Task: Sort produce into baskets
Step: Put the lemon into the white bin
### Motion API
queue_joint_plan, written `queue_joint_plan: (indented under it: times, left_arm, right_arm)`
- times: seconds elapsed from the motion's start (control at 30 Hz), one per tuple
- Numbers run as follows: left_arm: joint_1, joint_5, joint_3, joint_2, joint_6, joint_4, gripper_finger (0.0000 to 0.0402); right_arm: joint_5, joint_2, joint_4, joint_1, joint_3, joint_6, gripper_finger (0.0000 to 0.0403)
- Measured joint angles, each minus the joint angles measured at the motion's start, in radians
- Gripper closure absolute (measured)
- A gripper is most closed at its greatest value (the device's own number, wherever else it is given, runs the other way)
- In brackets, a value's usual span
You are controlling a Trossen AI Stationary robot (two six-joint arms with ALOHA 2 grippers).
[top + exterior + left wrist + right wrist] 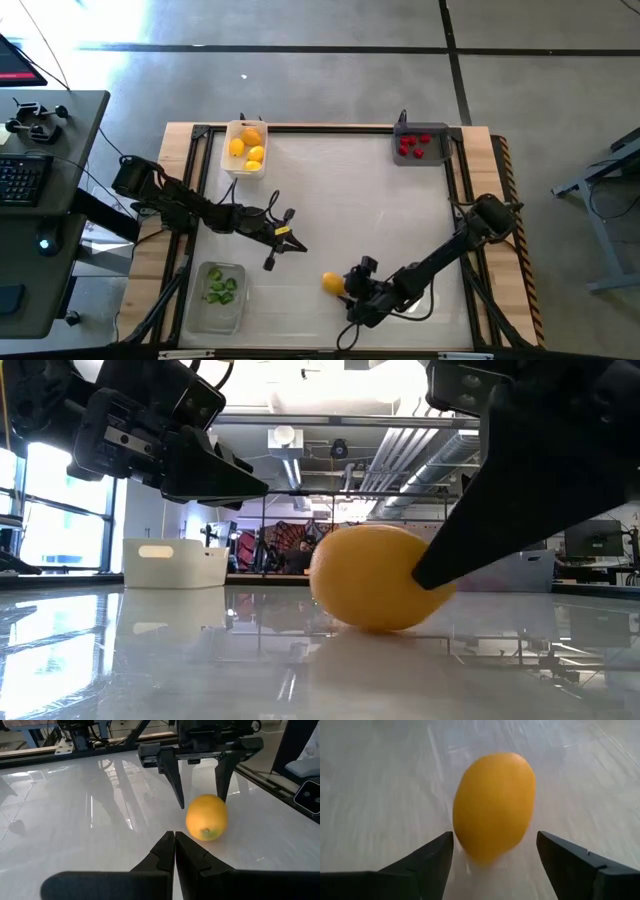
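Observation:
A yellow lemon-shaped fruit (333, 283) lies on its side on the white table near the front edge; it also shows in the right wrist view (492, 805). My right gripper (348, 288) is open and low at the table, a finger on each side of the fruit's near end (495, 840). My left gripper (288, 243) is shut and empty, above the table's middle left, pointing at the fruit (206, 817). The white tray (228, 160) holds yellow and orange fruit, the dark grey tray (437, 155) red berries, the clear tray (205, 318) green pieces. My right gripper slants down around the fruit from the table's right side. In the low view one finger (470, 530) overlaps the fruit's side (405, 585), but I cannot tell whether it touches. The fruit rests on the table.
The white tray is at the far left, the dark grey tray at the far right, the clear tray at the near left corner. A wooden frame (480, 200) borders the table. The table's middle lies open between the two arms.

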Motion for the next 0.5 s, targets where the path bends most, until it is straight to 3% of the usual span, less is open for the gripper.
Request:
queue_joint_plan:
  times: [0.5]
  left_arm:
    - [0.000, 0.000, 0.000, 0.000, 0.000, 0.000, 0.0401]
  right_arm:
    - [0.028, 0.000, 0.035, -0.047, 0.000, 0.020, 0.0127]
